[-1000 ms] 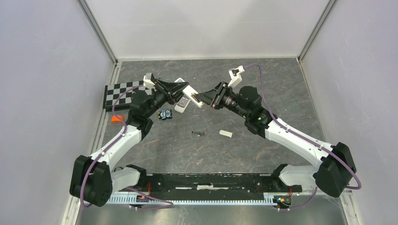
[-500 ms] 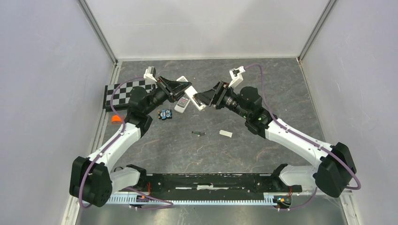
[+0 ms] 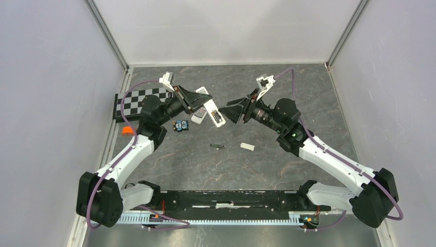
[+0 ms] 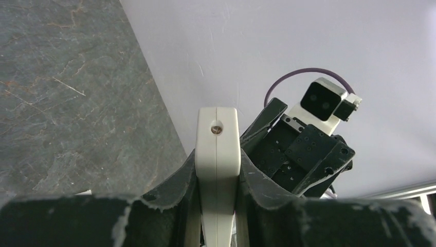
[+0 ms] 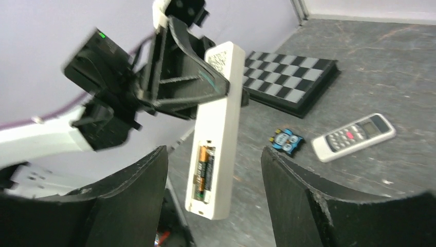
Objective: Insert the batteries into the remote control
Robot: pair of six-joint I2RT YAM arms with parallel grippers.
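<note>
Over grey tabletop [image 3: 205,164], left pincer [image 4: 218,172] clamps remote [image 5: 220,123], batteries [image 5: 204,172] facing right pincer [image 3: 234,109].

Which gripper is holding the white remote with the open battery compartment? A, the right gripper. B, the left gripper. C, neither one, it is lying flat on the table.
B: the left gripper is clamped on the sides of the white remote, with batteries showing in its open compartment, while the right gripper stands open with a gap to the remote on both sides.
</note>
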